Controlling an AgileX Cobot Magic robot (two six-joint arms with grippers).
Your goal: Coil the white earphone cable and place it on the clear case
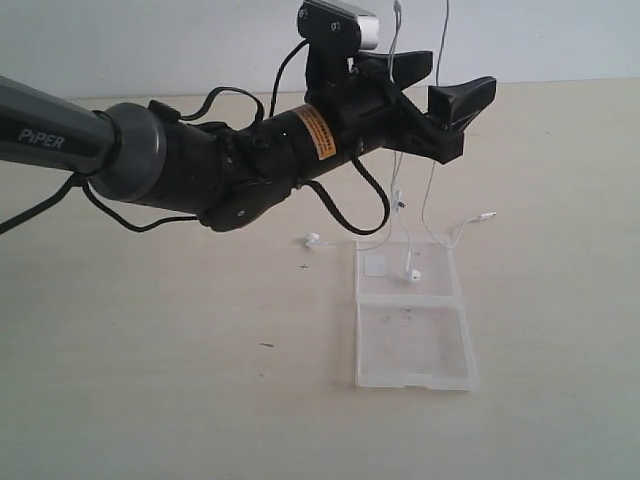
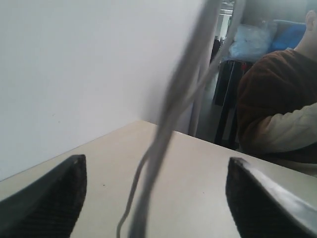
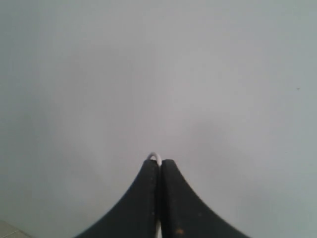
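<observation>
The white earphone cable (image 1: 430, 195) hangs in two strands from above the exterior view down to the table. One earbud (image 1: 413, 274) lies on the clear case (image 1: 440, 345), and another (image 1: 312, 239) rests on the table to its left. The plug end (image 1: 487, 215) lies behind the case. My left gripper (image 1: 440, 85) is open and held high, with the hanging strands passing between its fingers (image 2: 54, 198); the cable (image 2: 173, 109) looks blurred close to the camera. My right gripper (image 3: 159, 162) is shut on a small loop of the cable (image 3: 154, 156) and is out of the exterior view.
The case lies open with a white sticker (image 1: 375, 264) in its far half. The left arm (image 1: 200, 165) stretches across the upper left. A person in a brown sweater (image 2: 277, 99) sits beyond the table's right edge. A white wall stands behind.
</observation>
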